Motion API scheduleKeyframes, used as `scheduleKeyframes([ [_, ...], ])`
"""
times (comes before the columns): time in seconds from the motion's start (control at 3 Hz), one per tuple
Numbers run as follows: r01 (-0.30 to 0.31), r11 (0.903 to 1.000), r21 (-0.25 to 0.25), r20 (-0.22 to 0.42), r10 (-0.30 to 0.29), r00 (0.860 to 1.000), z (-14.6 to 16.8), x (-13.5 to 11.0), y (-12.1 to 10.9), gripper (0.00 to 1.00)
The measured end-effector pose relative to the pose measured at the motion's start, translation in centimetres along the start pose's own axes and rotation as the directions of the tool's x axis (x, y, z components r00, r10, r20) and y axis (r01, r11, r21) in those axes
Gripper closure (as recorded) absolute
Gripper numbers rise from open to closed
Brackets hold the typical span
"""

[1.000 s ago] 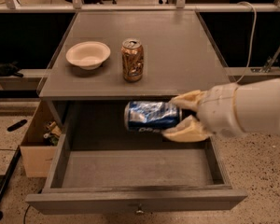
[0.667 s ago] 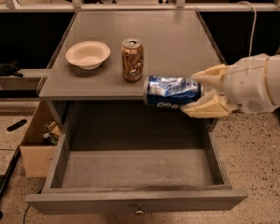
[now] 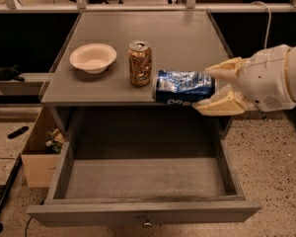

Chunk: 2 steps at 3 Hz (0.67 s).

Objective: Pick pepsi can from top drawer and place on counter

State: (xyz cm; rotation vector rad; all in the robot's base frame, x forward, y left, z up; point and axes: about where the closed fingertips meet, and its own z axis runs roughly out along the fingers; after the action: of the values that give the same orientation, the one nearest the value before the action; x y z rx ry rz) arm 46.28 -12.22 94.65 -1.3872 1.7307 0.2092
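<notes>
My gripper [image 3: 213, 87] comes in from the right and is shut on the blue pepsi can [image 3: 182, 87]. The can lies on its side in the fingers, above the counter's [image 3: 182, 38] front edge, right of centre. The top drawer [image 3: 138, 179] is pulled wide open below and nothing shows inside it. Its small round knob [image 3: 147, 223] is on the front panel.
A gold-brown can [image 3: 140, 63] stands upright on the counter just left of the pepsi can. A white bowl [image 3: 92, 58] sits at the counter's left. A cardboard box [image 3: 39, 149] with small items stands on the floor to the left.
The gripper has lifted the pepsi can out of the drawer, up and to the right, to above the counter's front edge.
</notes>
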Motion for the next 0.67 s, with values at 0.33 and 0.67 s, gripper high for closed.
scheduleKeyframes([
  [0.33,0.009,0.9992,0.039,-0.026,-0.008,1.0,-0.5,0.6,-3.0,1.0],
  [0.67,0.003,0.9982,0.061,-0.057,0.0,0.998,-0.4,2.1,-7.1,1.0],
])
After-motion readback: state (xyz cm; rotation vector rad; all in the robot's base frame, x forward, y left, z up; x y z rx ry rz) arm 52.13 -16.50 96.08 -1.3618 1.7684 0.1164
